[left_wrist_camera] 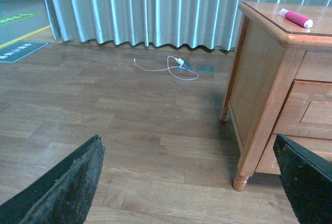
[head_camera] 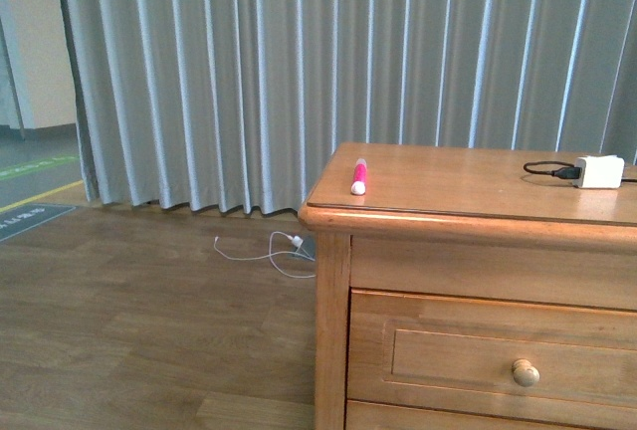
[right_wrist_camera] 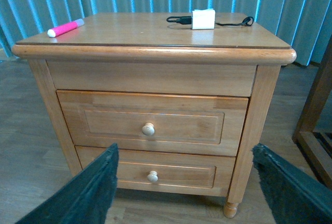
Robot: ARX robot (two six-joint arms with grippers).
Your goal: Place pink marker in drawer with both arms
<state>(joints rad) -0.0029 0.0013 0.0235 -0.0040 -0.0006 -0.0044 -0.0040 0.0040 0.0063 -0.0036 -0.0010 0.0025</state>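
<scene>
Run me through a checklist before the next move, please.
1. Marker found: lies on the cabinet top, near its left edge. Ok.
2. Drawer open: shut. Not ok.
3. Knob reachable: nothing in front of it. Ok.
4. Left gripper open and empty. Ok.
5. Right gripper open and empty, facing the drawer. Ok.
6. Charger apart from the marker: across the top. Ok.
</scene>
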